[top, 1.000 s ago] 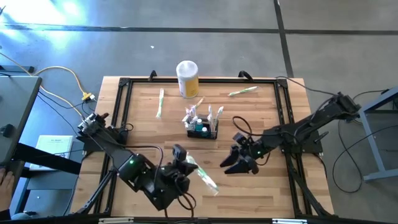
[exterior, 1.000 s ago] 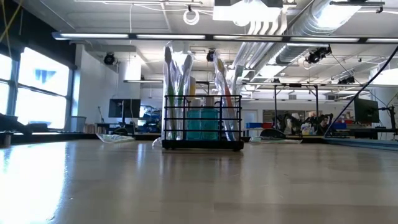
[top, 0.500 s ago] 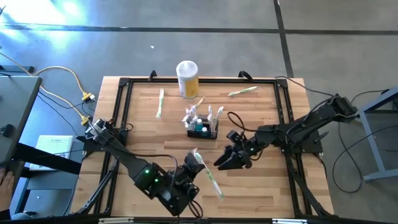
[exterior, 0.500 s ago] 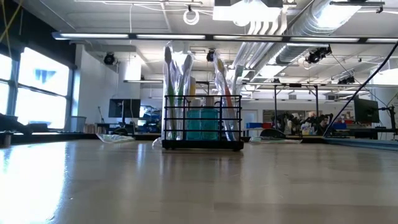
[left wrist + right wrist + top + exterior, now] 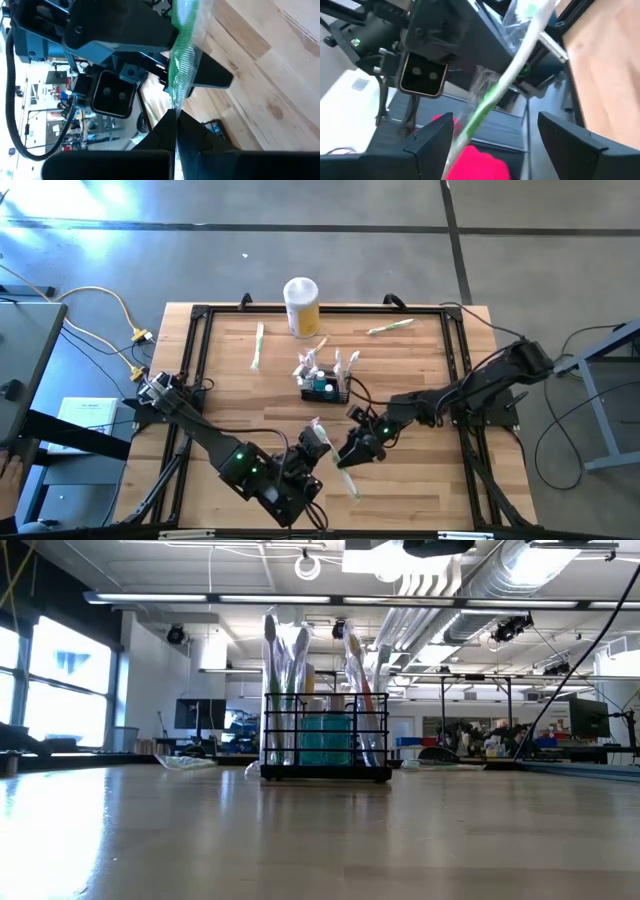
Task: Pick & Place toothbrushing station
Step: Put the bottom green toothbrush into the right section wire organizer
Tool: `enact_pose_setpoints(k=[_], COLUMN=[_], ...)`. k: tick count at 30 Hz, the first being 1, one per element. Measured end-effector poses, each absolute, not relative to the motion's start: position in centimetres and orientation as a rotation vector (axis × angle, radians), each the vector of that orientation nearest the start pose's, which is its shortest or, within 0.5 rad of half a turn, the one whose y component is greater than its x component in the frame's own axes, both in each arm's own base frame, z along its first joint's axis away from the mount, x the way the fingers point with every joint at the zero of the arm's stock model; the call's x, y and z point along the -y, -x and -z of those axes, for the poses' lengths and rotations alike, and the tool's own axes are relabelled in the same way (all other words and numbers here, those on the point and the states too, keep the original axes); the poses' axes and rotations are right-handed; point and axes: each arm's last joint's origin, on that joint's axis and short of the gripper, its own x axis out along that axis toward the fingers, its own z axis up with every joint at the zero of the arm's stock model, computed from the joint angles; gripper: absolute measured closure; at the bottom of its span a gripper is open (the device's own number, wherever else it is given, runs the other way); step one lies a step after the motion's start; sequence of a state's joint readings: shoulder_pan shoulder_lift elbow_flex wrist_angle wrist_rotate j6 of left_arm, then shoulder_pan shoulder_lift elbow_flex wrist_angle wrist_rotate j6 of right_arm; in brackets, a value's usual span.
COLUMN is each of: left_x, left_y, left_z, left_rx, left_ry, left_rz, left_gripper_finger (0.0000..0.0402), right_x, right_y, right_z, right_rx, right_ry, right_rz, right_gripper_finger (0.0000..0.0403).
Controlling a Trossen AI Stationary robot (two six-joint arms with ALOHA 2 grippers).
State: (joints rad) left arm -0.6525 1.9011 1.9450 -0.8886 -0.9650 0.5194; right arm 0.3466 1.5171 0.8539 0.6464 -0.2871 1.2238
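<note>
The toothbrushing station (image 5: 325, 387), a small black wire basket with several toothbrushes standing in it, sits mid-table; it shows in the low view too (image 5: 325, 745). Near the table's front, my left gripper (image 5: 313, 448) is shut on a toothbrush in a clear wrapper (image 5: 340, 472). My right gripper (image 5: 352, 457) is open and comes in level from the right. In its wrist view its two fingers (image 5: 435, 137) stand on either side of the wrapped toothbrush (image 5: 492, 100) without touching it. My left gripper pinches the clear wrapper (image 5: 176, 102) of the green toothbrush between its two fingertips, near one end of the package. The toothbrush sticks out past the fingers, lifted clear of the table, and slants toward the table's near right.
A yellow-and-white canister (image 5: 301, 306) stands at the far edge. Two loose wrapped toothbrushes lie on the wood, one at the far left (image 5: 258, 345) and one at the far right (image 5: 390, 326). Black frame rails (image 5: 196, 350) border the tabletop.
My right gripper has moved toward the table's left and sunk, so that its open fingers now stand around the held toothbrush. My left gripper has shifted a little to the right and rolled, turning the toothbrush with it. The basket has stayed put.
</note>
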Motion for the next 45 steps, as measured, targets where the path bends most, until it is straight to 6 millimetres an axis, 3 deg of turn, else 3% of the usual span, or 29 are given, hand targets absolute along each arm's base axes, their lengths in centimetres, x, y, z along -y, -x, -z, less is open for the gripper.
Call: enact_pose_setpoints(k=[8,12,16,26,36,40,45], left_x=[22.4,22.4,22.4,22.3,22.5,22.7,22.8], left_y=[-33.7,-33.7,-33.7,-33.8,-34.0,-33.9,-33.7], left_z=[-36.0,-36.0,-36.0,-36.1,-36.4,-36.2,-35.8], left_rx=[-0.674,-0.674,-0.674,-0.668,-0.630,-0.645,-0.678], left_ry=[-1.095,-1.094,-1.094,-1.083,-0.981,-0.956,-0.923], left_rz=[-0.106,-0.102,-0.102,-0.105,-0.120,-0.016,0.067], left_gripper_finger=[0.0402,0.0402,0.0402,0.0401,0.0401,0.0398,0.0350], right_x=[-12.4,-12.4,-12.4,-12.4,-12.5,-12.5,-12.6], right_y=[-31.7,-31.7,-31.7,-31.7,-31.7,-31.6,-31.6], right_z=[-25.3,-25.3,-25.4,-25.2,-25.2,-25.1,-24.9], right_rx=[-0.396,-0.373,-0.357,-0.348,-0.335,-0.357,-0.361], right_ry=[-1.207,-1.157,-1.130,-1.076,-1.014,-1.004,-0.970], right_rz=[-0.596,-0.602,-0.610,-0.604,-0.628,-0.641,-0.632], right_gripper_finger=[0.0122,0.0144,0.0199,0.0382,0.0388,0.0388,0.0388])
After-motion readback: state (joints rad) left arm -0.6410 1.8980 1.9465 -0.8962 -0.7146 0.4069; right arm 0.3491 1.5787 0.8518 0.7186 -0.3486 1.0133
